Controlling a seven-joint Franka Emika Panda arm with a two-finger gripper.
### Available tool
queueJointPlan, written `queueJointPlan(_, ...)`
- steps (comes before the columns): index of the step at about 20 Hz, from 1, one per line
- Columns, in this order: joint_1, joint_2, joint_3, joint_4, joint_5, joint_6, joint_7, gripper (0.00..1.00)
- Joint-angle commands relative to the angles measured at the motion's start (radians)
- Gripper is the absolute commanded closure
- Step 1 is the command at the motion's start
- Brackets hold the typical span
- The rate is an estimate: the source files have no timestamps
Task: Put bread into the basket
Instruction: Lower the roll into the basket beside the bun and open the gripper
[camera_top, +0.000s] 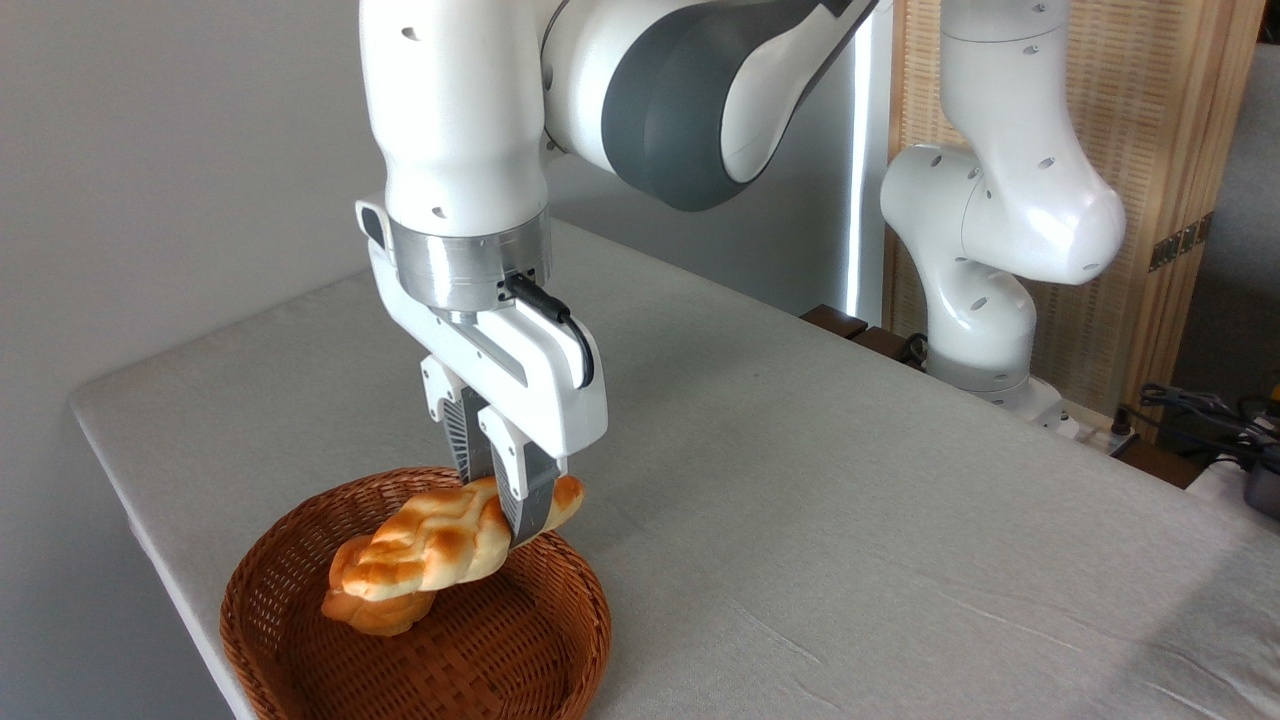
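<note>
While my gripper (505, 500) clamps the bread (440, 550) near one end over the basket (300, 640), the loaf looks light, glazed, possibly slippery.

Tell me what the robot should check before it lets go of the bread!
1. Gripper shut on the bread: ok.
2. Bread over the basket, not the table: ok.
3. Bread's lower end down inside the basket: ok.
4. That end touching the small bun under it: cannot tell.
5. Bread's right end clear of the rim: cannot tell.
</note>
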Motion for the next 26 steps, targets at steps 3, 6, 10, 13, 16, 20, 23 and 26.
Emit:
queueJointPlan(3, -0.025, 0.056, -0.022, 0.023, -0.016, 0.077, -0.085, 0.16)
queueJointPlan(6, -0.031, 0.059, -0.023, 0.021, -0.013, 0.081, -0.084, 0.14)
queueJointPlan(10, -0.031, 0.061, -0.023, 0.021, -0.013, 0.081, -0.084, 0.11)
queueJointPlan(13, -0.031, 0.061, -0.023, 0.021, -0.013, 0.081, -0.082, 0.11)
queueJointPlan(16, -0.031, 0.061, -0.023, 0.023, -0.013, 0.081, -0.082, 0.09)
queueJointPlan(20, -0.031, 0.027, -0.022, 0.026, -0.005, 0.062, -0.084, 0.0)
queueJointPlan(23, -0.03, -0.025, -0.023, 0.026, 0.02, -0.019, -0.081, 0.0)
queueJointPlan(26, -0.028, -0.1, -0.051, 0.024, 0.053, -0.121, -0.082, 0.0)
